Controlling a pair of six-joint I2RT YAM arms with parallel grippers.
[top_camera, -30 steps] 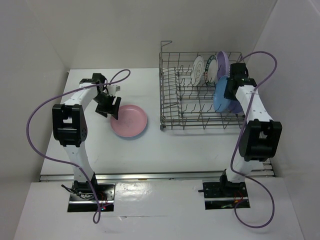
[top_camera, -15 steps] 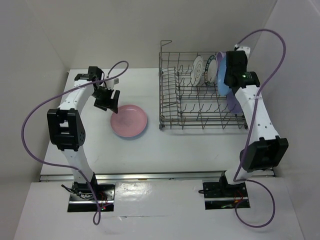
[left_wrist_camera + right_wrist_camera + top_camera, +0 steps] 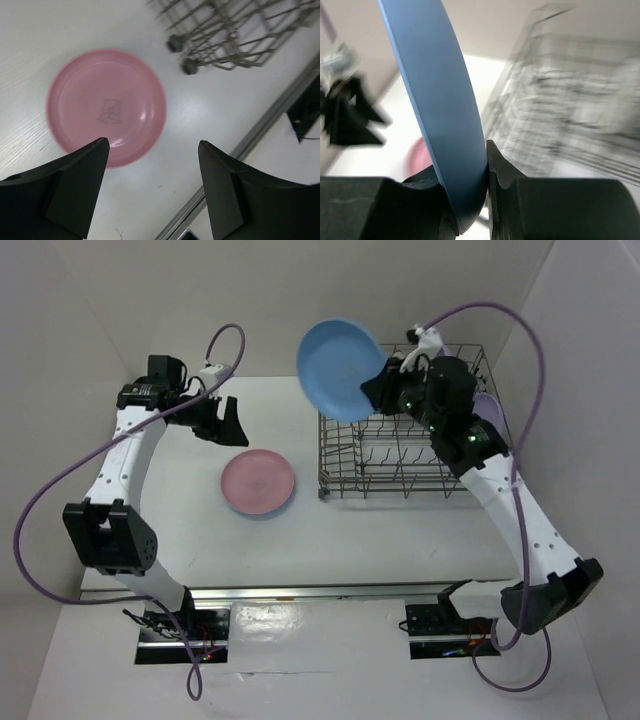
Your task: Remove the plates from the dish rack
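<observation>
Far left on the table [image 3: 180, 530], our left gripper [image 3: 225, 425] hangs over the surface with its jaws spread wide and nothing between them. Its wrist view looks down on the pink plate [image 3: 106, 106], which lies flat and alone, just left of the dish rack's [image 3: 400, 455] near-left corner.

Step in hand, as we read it: carry the blue plate [image 3: 340, 368] over and set it down by or on the pink one.
- The right gripper [image 3: 385, 385] pinches only the rim, so we would move slowly and avoid any swing.
- Clear the rack's top wire before descending.
- Turn the plate level before lowering it, and let go only once it rests.
- Keep the left gripper off the landing spot.

Right of centre, the rack stands on the table. A lilac plate [image 3: 490, 410] shows at its right end. The right arm hides the other slots, so we cannot tell what else remains.

Poses:
- Left arm: elbow low at the near-left, forearm running toward the far wall, wrist turned right toward the pink plate.
- Right arm: stretched high and leftward across the rack. Its jaws are closed on the blue plate's edge, and the plate is held aloft above the rack's far-left corner, tilted, its face toward the overhead camera.
</observation>
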